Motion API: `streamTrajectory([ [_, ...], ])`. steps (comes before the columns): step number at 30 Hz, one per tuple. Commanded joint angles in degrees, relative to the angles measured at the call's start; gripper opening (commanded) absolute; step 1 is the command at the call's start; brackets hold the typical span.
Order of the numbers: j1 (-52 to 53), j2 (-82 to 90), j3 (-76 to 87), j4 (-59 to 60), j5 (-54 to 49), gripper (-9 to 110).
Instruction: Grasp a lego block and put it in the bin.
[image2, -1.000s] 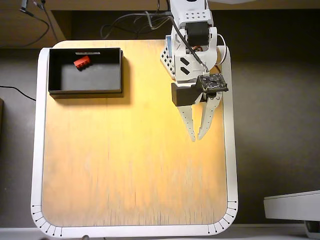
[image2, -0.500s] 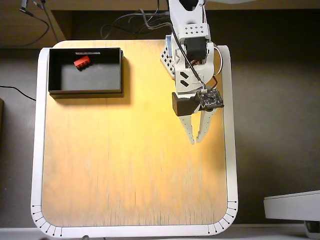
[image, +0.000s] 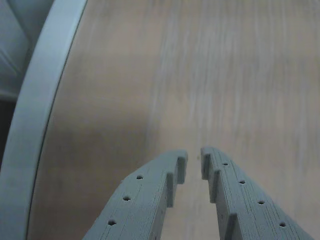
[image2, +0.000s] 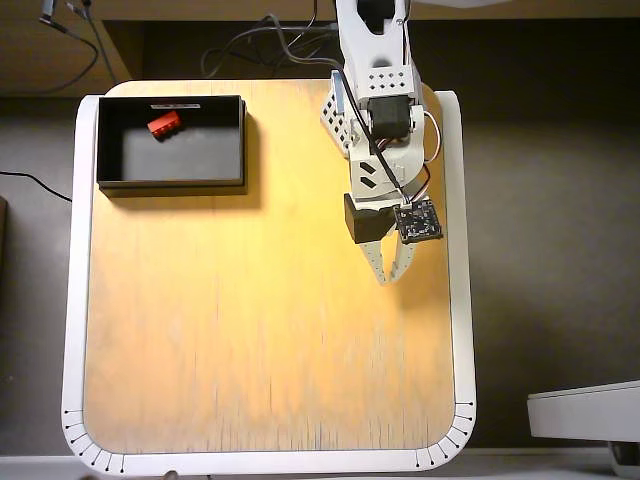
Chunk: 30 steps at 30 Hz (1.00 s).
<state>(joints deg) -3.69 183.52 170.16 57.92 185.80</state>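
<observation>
Jaws nearly together, holding nothing. The 1 red lego block (image2: 164, 123) sits in the black bin (image2: 171, 182), well away from them. Light, rigid, probably slick; pinch its flat sides.

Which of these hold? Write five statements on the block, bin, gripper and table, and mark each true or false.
1. The red block lies inside the bin. True.
2. The gripper holds the block. False: its fingers are nearly together with nothing between them.
3. The bin sits at the table's upper left in the overhead view. True.
4. The gripper hangs over the bin. False: it is over bare wood near the table's right edge.
5. A second block lies on the table. False: none shows.
</observation>
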Motion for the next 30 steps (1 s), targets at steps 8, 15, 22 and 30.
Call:
streamTrajectory([
  [8, 1.8, 5.4, 9.6, -2.3, -0.4, 0],
  [15, 3.4, 5.4, 11.6, 3.0, -1.8, 0],
  [22, 4.2, 5.4, 11.6, 14.8, -2.0, 0],
  [30, 4.2, 5.4, 11.7, 18.7, -10.5, 0],
])
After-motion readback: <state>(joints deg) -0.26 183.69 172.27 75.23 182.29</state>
